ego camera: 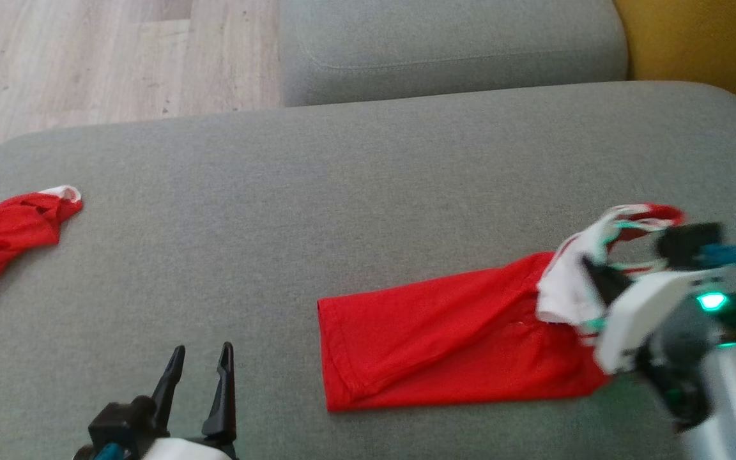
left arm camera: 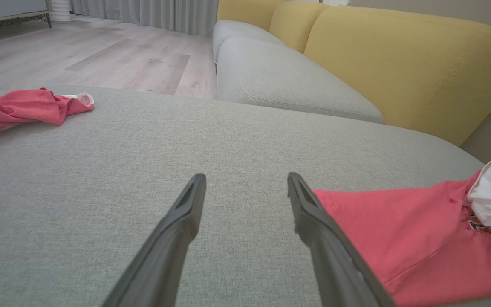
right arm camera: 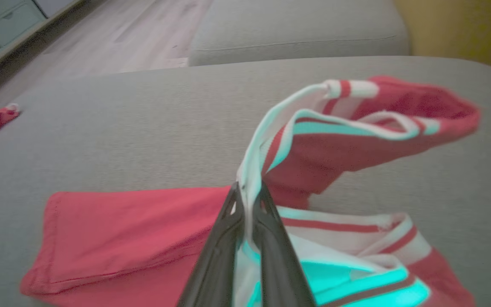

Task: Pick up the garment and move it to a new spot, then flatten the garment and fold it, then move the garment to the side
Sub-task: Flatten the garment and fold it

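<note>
You had the red garment [ego camera: 444, 338] lying on the sofa seat [ego camera: 368, 160], toward its front right corner, with its right end lifted off the seat and pinched in your right gripper [right arm camera: 249, 189]. A second garment [ego camera: 4, 236] lay at the left edge, well apart. Your left gripper [ego camera: 203, 348] stood over the front edge, left of the red garment. Another cushion [ego camera: 451, 51] lay behind the seat's back edge.

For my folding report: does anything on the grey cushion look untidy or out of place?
Yes. The red garment lies mostly flat, but its striped end is lifted and twisted, pinched in the shut right gripper. A second red garment lies crumpled at the left edge of the cushion. No damage is visible.
</note>
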Controlling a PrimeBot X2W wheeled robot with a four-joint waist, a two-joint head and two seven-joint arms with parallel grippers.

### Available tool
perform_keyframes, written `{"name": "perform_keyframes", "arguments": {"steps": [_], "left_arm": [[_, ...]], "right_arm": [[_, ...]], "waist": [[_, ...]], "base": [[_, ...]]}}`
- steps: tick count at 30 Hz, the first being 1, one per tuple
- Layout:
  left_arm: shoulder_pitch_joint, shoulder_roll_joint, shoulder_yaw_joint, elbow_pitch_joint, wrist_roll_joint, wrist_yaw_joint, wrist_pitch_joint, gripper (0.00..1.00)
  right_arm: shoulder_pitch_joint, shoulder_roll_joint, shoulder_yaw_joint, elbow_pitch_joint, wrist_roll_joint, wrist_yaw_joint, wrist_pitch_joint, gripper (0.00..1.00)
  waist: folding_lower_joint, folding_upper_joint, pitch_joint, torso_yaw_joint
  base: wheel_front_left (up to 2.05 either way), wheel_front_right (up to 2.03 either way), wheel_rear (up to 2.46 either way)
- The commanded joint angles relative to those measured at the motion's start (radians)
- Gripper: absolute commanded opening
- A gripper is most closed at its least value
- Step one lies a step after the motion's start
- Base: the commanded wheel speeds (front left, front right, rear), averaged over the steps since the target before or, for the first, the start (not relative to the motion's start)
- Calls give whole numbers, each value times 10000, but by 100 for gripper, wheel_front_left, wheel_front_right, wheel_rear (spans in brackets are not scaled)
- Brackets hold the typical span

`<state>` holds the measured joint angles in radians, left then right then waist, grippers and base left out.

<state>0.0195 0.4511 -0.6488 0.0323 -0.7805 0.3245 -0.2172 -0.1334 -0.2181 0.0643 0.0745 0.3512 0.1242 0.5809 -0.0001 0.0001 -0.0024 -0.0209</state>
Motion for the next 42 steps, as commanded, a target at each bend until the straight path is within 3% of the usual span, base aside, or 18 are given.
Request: {"name": "perform_keyframes", "arguments": {"steps": [1,5,10,26,27,28,29,30,36,42], "left_arm": [[-551,104,317,-196,25,-37,-107,100],[-560,89,281,-183,24,-67,-106,100],[-613,88,219,-168,52,-106,-76,100],[-792,-11,-71,-126,139,-160,82,100],[-803,-18,-87,-116,143,-162,88,100],[-814,-26,-103,-103,147,-168,92,100],[-827,-36,-119,-88,150,-175,95,100],[-839,-43,-133,-70,152,-180,101,100],[-793,-98,-234,-2,159,-152,121,100],[-740,-183,-355,-20,186,-143,106,100]], "right_arm": [[-235,302,719,-560,168,65,-110,0],[-271,1124,1794,-506,426,65,-329,0],[-375,1569,2727,13,647,65,-627,0],[-1455,1677,4897,3096,2365,65,-2033,0],[-1543,1677,5027,3276,2496,65,-2102,17],[-1631,1677,5152,3435,2643,65,-2185,42],[-1721,1677,5269,3562,2792,65,-2306,94],[-1807,1677,5356,3678,2939,65,-2447,100],[-2297,1678,5823,3801,3790,65,-3438,100],[-2797,1678,5388,3764,3075,65,-4633,100]], "waist": [[1,-1,-87,135],[1,-1,-142,389],[1,-1,-110,728],[1,-1,35,1915],[1,-1,36,1943],[1,-1,39,1971],[1,-1,40,1996],[1,-1,37,2014],[1,-1,-66,1891],[1,-1,-162,1531]], "base": [[0,0,0],[0,0,0],[0,0,0],[0,0,0],[0,0,0],[0,0,0],[0,0,0],[0,0,0],[0,0,0],[0,0,0]]}}
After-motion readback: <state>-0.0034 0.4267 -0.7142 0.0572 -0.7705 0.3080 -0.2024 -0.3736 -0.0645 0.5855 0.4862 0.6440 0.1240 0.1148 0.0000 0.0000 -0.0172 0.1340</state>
